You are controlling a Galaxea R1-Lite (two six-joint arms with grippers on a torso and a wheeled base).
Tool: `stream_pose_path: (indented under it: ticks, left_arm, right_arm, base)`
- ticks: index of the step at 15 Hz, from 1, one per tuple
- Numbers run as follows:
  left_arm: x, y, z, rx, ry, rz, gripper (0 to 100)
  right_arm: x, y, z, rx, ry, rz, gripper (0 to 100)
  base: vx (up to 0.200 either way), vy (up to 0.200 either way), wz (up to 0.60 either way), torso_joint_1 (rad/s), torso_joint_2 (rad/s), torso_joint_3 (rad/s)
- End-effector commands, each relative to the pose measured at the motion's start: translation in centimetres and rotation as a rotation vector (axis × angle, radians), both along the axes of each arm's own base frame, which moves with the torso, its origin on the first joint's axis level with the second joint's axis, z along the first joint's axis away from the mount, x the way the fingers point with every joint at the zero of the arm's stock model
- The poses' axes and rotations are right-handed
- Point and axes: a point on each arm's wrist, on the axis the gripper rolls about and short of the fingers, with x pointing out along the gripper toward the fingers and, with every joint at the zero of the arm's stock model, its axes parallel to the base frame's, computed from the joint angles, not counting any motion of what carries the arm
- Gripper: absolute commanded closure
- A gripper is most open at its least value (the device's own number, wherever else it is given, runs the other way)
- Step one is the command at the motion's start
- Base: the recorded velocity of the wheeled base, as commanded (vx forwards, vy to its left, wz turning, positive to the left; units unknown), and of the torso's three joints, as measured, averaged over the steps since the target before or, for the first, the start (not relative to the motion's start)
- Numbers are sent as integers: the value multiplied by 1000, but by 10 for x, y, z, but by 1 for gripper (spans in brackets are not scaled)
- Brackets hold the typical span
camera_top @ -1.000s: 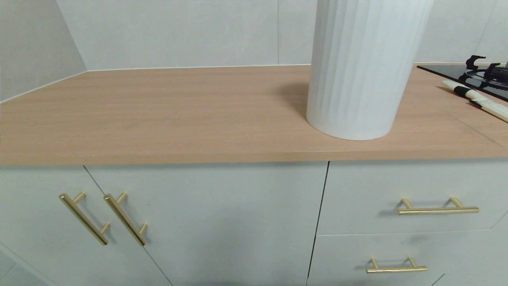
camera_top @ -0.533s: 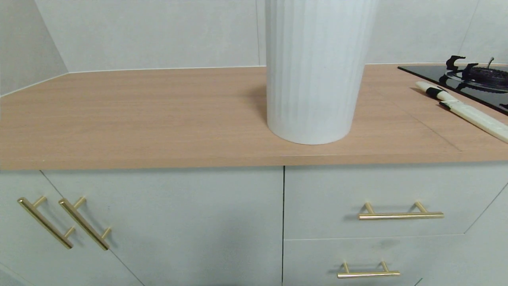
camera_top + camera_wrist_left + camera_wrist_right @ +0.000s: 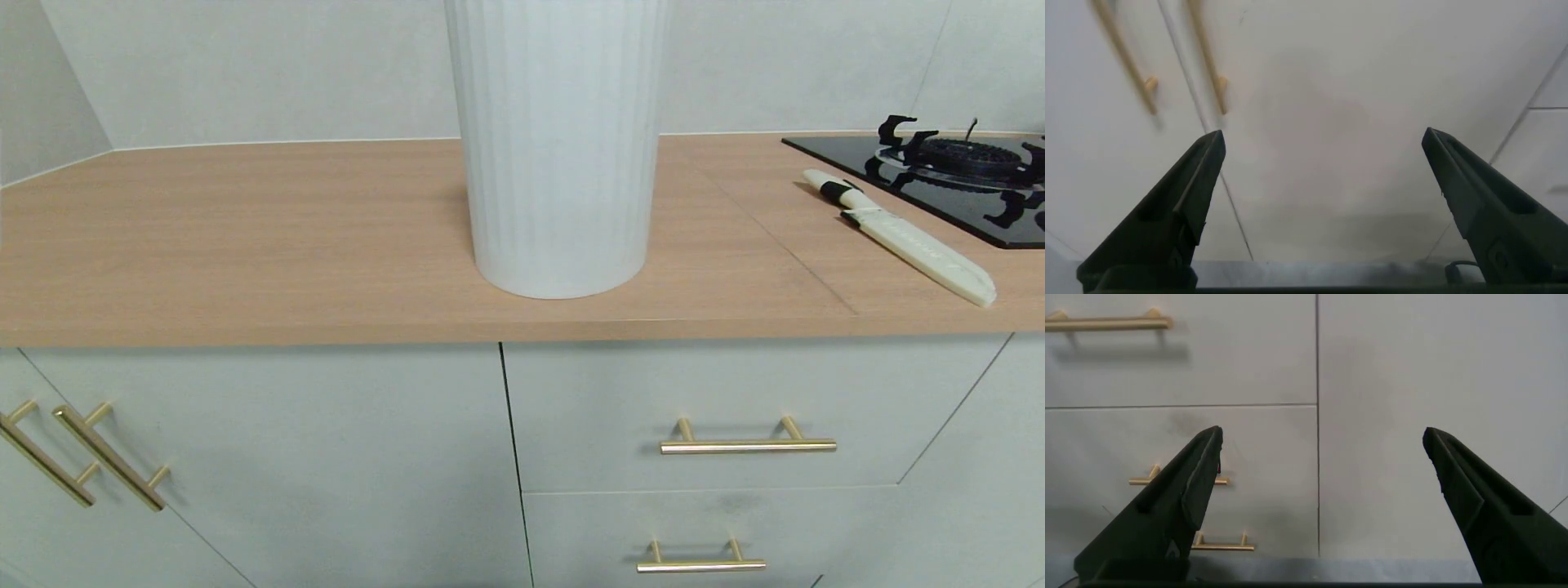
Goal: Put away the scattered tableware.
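A cream-coloured knife with a black band on its handle lies flat on the wooden tabletop. It sits just beside the black gas hob, well apart from the tall white ribbed container that stands upright near the front edge. The knife looks like the piece of tableware to be put away, and the container the likely place for it, though its top is out of sight.

The step in hand seems to be the approach to the knife. The right arm is the nearer one, so it should rise above the tabletop edge before going forward, to avoid catching the edge. A grip across the handle near the black band, not the blade, would hold best, since the knife lies low and flat and gives little to pinch.

Both arms hang low before the pale grey cabinet fronts. The left pincer is released, fingers spread wide, facing the doors with their paired brass bar handles. The right pincer is likewise spread and holds nothing, facing the drawer fronts.
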Motion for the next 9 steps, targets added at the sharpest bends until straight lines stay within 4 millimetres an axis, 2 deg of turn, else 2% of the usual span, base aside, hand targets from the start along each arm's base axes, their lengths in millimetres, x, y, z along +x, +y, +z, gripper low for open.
stream_pose_path:
  ticks: [1, 9]
  left_arm:
    - [0, 0, 0, 0, 1, 2, 0]
    - [0, 0, 0, 0, 1, 2, 0]
  right_arm:
    - [0, 0, 0, 0, 2, 2, 0]
    - [0, 0, 0, -2, 1, 5, 0]
  base:
    - [0, 0, 0, 0, 0, 0]
    - [0, 0, 0, 0, 0, 0]
